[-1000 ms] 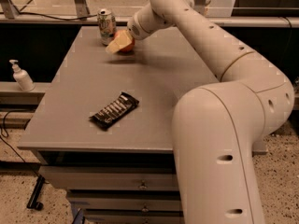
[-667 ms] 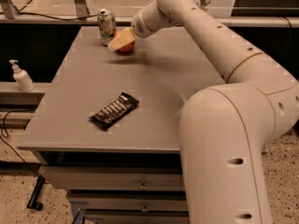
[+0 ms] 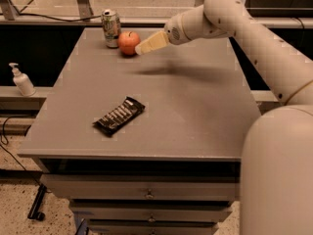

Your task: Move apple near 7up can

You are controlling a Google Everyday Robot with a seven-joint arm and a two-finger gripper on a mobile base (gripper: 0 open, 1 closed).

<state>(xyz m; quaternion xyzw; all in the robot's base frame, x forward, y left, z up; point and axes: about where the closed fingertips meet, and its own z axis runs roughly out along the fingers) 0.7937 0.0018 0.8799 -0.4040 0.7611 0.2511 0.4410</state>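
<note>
The red-orange apple (image 3: 128, 42) stands on the grey table (image 3: 195, 106) at the far left, just right of the upright silver-green 7up can (image 3: 111, 28) and almost touching it. My gripper (image 3: 141, 48) hovers just right of the apple, its pale fingers (image 3: 152, 41) pointing at it from the right. It is open and holds nothing. The apple rests free on the table top.
A dark snack bar in its wrapper (image 3: 119, 116) lies on the near left half of the table. A white pump bottle (image 3: 21, 80) stands on a ledge left of the table. My arm (image 3: 254, 28) reaches in from the right. Drawers sit under the table's front edge.
The apple was inside my gripper by the can; now it stands free on the table and my gripper has drawn back a little to the right.
</note>
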